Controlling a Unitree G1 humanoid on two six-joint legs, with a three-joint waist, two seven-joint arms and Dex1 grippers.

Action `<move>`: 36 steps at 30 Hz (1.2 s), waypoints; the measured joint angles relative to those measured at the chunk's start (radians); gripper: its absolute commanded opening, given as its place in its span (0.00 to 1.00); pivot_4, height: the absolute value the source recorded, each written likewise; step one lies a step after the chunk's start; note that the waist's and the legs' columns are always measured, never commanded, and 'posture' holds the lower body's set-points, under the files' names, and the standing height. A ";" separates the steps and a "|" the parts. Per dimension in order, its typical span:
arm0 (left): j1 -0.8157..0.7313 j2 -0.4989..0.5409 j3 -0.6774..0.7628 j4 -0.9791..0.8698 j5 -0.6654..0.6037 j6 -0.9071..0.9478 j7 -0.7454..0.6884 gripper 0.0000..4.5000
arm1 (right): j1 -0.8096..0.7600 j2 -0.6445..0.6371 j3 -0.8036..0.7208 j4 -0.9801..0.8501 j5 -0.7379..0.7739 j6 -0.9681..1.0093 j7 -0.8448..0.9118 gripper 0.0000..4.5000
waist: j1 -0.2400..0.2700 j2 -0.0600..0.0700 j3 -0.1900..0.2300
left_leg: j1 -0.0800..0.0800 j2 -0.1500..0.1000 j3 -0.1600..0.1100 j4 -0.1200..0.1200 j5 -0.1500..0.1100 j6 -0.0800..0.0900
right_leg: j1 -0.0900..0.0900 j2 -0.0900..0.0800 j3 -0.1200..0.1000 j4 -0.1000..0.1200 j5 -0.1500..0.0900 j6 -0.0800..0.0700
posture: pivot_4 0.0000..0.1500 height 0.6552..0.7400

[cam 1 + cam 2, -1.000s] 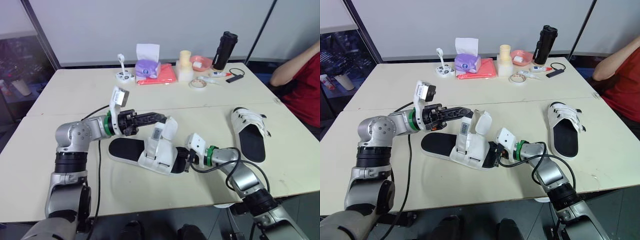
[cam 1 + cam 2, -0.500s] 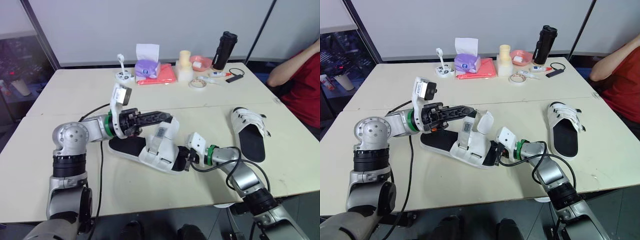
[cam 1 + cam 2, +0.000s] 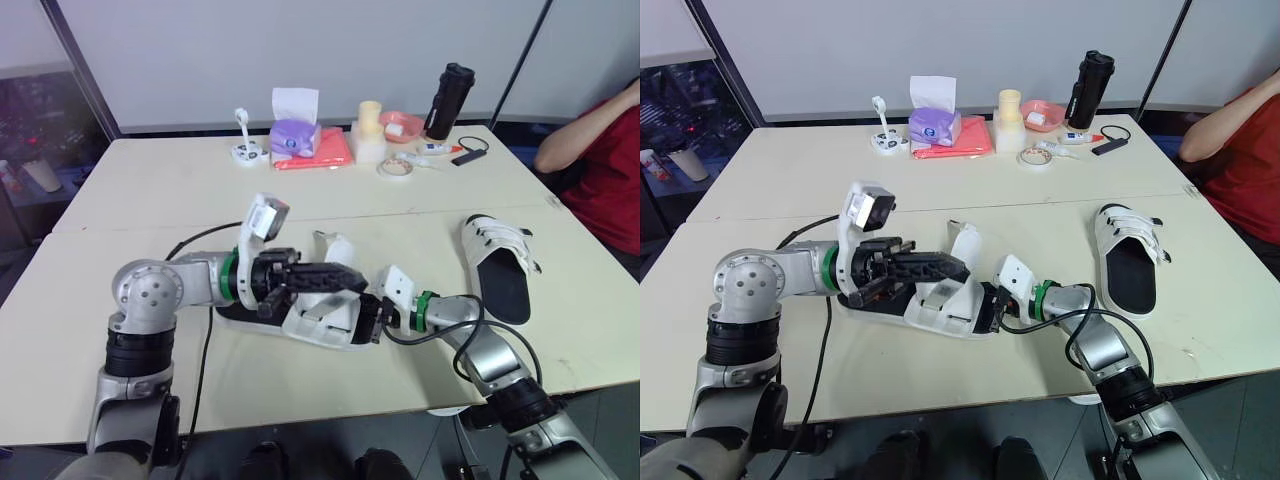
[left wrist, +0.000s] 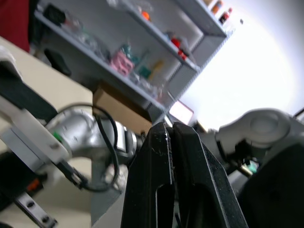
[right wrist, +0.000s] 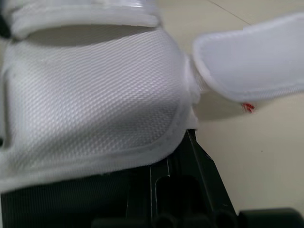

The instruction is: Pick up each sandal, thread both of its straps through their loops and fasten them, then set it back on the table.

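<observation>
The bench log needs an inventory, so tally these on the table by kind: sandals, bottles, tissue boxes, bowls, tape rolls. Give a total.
sandals: 2, the sandal with a raised strap and the sandal on the right
black bottle: 1
purple tissue box: 1
pink bowl: 1
tape roll: 1
Total: 6

A: Where did the near sandal (image 3: 325, 325) lie?
B: On the table (image 3: 150, 190), beneath the left gripper (image 3: 358, 281), one end touching the right gripper (image 3: 374, 318).
A: And the other sandal (image 3: 502, 268)?
B: Well off to the right gripper's right, farther back.
</observation>
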 measured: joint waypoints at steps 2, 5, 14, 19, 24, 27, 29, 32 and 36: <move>0.000 0.002 -0.024 -0.003 0.003 -0.011 -0.010 0.01 | 0.000 0.000 0.000 0.000 0.000 0.000 0.000 0.00 | 0.000 0.000 0.000 | 0.000 0.000 0.000 0.000 0.000 0.000 | 0.000 0.000 0.000 0.000 0.000 0.000 | 1.00 1.00; -0.011 -0.014 -0.026 0.025 0.003 -0.027 -0.004 0.01 | 0.001 0.001 -0.001 0.000 -0.001 0.000 -0.002 0.00 | 0.001 0.000 0.000 | 0.000 0.000 0.000 0.000 0.000 0.000 | 0.000 0.000 0.000 0.000 0.000 0.000 | 1.00 1.00; -0.032 -0.039 0.030 0.212 0.041 -0.117 0.058 0.01 | 0.008 0.002 -0.001 0.000 -0.001 -0.009 -0.009 0.00 | 0.001 0.000 0.000 | 0.000 0.000 0.000 0.000 0.000 0.000 | 0.000 0.000 0.000 0.000 0.000 0.000 | 1.00 1.00; -0.029 -0.040 0.044 0.279 0.074 -0.166 0.066 0.01 | 0.009 0.002 0.000 0.000 -0.002 -0.011 -0.011 0.00 | 0.001 0.000 -0.001 | 0.001 0.000 0.000 0.000 0.000 0.000 | 0.001 0.000 0.000 0.000 0.000 0.000 | 1.00 1.00; -0.029 -0.037 0.057 0.369 0.131 -0.225 0.063 0.01 | 0.009 0.002 0.001 0.000 -0.003 -0.012 -0.011 0.00 | 0.001 0.000 -0.001 | 0.001 0.000 0.000 0.000 0.000 0.000 | 0.001 0.000 0.000 0.000 0.000 0.000 | 1.00 1.00; -0.029 -0.034 0.059 0.437 0.175 -0.266 0.052 0.01 | 0.009 0.002 0.001 0.000 -0.003 -0.012 -0.011 0.00 | 0.001 0.000 -0.001 | 0.001 0.000 0.000 0.000 0.000 0.000 | 0.001 0.000 0.000 0.000 0.000 0.000 | 1.00 1.00; -0.028 -0.031 0.059 0.476 0.200 -0.289 0.043 0.01 | 0.009 0.002 0.001 0.000 -0.003 -0.012 -0.011 0.00 | 0.001 0.000 -0.001 | 0.001 0.000 0.000 0.000 0.000 0.000 | 0.001 0.000 0.000 0.000 0.000 0.000 | 1.00 1.00; -0.030 -0.029 0.057 0.555 0.261 -0.344 0.021 0.01 | 0.009 0.002 0.001 0.000 -0.003 -0.012 -0.011 0.00 | 0.001 0.000 -0.001 | 0.001 0.000 0.000 0.000 0.000 0.000 | 0.001 0.000 0.000 0.000 0.000 0.000 | 1.00 1.00; -0.052 -0.031 0.055 0.672 0.331 -0.408 -0.009 0.01 | 0.009 0.002 0.001 0.000 -0.003 -0.012 -0.011 0.00 | 0.001 0.000 -0.001 | 0.001 0.000 0.000 0.000 0.000 0.000 | 0.001 0.000 0.000 0.000 0.000 0.000 | 1.00 1.00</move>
